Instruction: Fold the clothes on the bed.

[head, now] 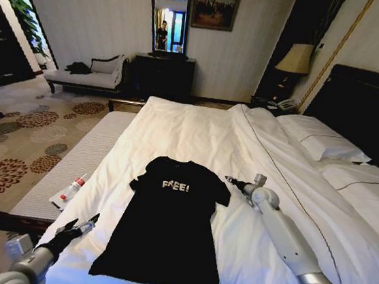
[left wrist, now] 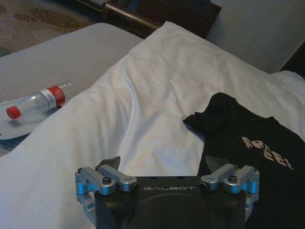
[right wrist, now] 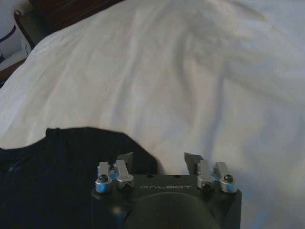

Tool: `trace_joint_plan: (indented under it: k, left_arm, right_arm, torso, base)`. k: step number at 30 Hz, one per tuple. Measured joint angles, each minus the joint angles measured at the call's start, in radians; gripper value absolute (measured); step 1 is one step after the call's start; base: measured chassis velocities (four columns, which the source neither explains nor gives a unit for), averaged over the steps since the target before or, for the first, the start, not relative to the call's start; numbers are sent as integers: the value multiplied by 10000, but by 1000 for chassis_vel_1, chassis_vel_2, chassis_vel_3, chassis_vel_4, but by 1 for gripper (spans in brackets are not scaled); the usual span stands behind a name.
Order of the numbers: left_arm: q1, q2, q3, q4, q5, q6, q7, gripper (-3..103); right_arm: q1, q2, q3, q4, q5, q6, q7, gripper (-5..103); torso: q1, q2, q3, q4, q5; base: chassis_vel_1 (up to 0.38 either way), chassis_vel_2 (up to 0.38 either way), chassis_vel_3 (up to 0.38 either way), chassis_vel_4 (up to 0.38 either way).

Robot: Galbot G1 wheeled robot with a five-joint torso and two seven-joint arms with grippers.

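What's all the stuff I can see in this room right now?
T-shirt: one, black with white "FREE!", flat on the bed.
Bed: one, white duvet, dark headboard.
Pillows: white, by the headboard.
Bottle: one, clear with red cap, on the bench at the bed's left side.
Chaise longue: one, pale cushions, far left wall.
Lamp: one, beside the headboard.
Left end effector: open, left of the shirt's hem.
Right end effector: open, at the shirt's right sleeve.
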Motion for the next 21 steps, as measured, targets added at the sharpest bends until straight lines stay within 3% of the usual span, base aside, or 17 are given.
trace_joint_plan:
  k: [2, 3, 6, 10, 12, 15, 21]
  left_arm:
    - [54, -12, -15, -51, 29, 3, -4, 100]
    - [54, -12, -15, -51, 29, 3, -4, 100]
    - [122, -23, -108, -92, 21, 5, -7, 100]
    - [110, -55, -107, -87, 17, 5, -9, 100]
    - [92, -71, -83, -82, 21, 5, -9, 100]
    - [50, -112, 5, -32, 58, 5, -10, 100]
    - [39, -129, 26, 37, 76, 5, -9, 100]
  right_arm:
    - [-1, 124, -48, -244, -214, 4, -121, 71]
    - [-1, 124, -48, -244, -214, 4, -121, 71]
    - [14, 232, -138, -517, -646, 88, -307, 90]
    - [44, 251, -177, -553, -669, 103, -300, 79]
    - [49, 246, -188, -556, -660, 108, -296, 79]
    - [9, 226, -204, -511, -617, 107, -284, 62]
    - [-242, 229, -200, -208, -619, 87, -248, 46]
  torso:
    - [0, 0, 0, 7, 0]
    - [0, 0, 0, 7, 0]
    - [0, 0, 0, 2, 2]
    - [0, 0, 0, 4, -1]
    - [0, -1, 0, 3, -1]
    - [0, 0, 0, 4, -1]
    - [0, 0, 0, 3, -1]
  base:
    - [0, 0, 0, 0]
    - [0, 0, 0, 0]
    - [0, 0, 0, 0]
    - [0, 0, 0, 0]
    - [0, 0, 0, 0]
    - [0, 0, 0, 0]
    - [0, 0, 0, 0]
